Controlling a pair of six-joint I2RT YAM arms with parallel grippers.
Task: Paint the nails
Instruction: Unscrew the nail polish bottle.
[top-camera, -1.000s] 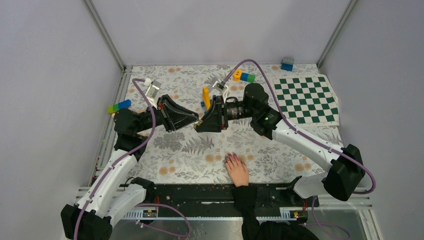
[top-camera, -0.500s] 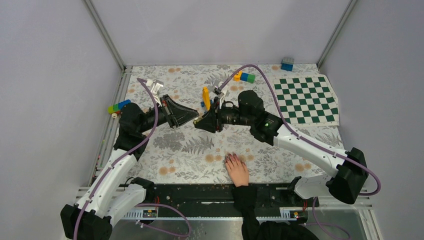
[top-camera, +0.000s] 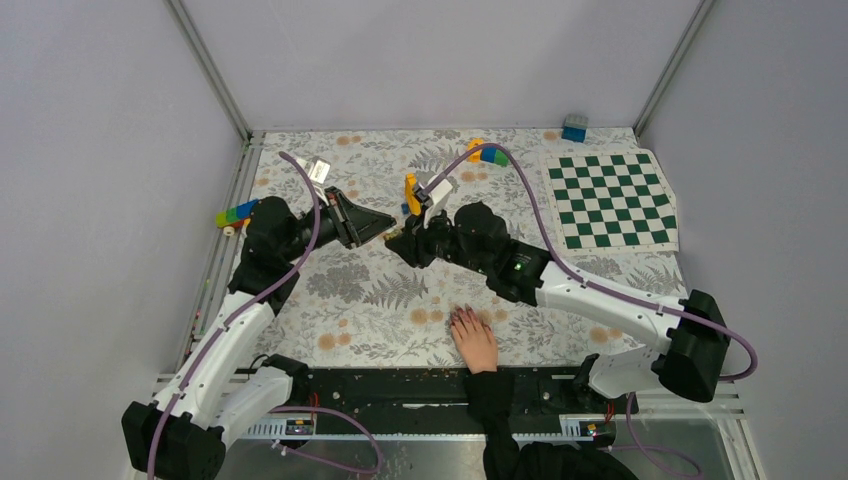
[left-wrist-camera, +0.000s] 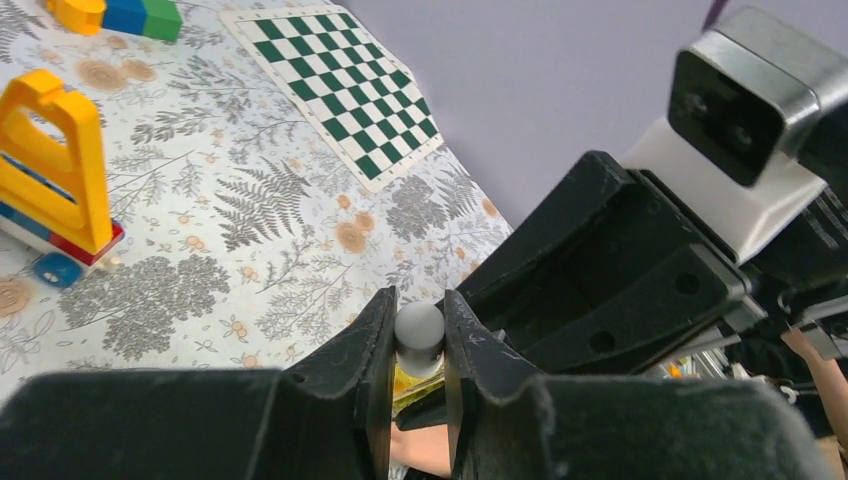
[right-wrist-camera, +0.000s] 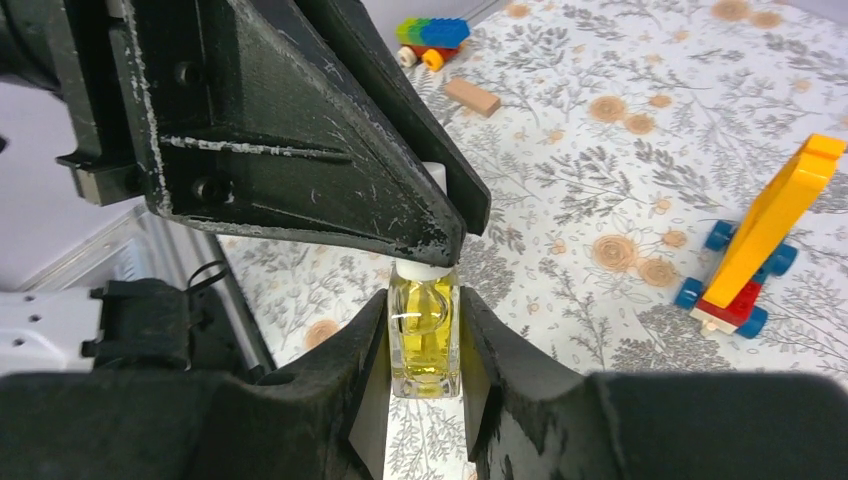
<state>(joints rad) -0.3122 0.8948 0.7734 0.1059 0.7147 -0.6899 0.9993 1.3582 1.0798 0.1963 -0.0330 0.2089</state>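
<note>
Bottle (right-wrist-camera: 424, 345) cap (left-wrist-camera: 419, 328) half-hidden (inside left jaws).

bottle (right-wrist-camera: 424, 345) between left end effector (left-wrist-camera: 420, 322) and right end effector (right-wrist-camera: 424, 320), behind hand (top-camera: 476, 342).

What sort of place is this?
Probably a robotics lab test booth: plain grey walls box in a floral-clothed table, two robot arms are bolted at its near edge, and a checkerboard mat lies at the far right.
</note>
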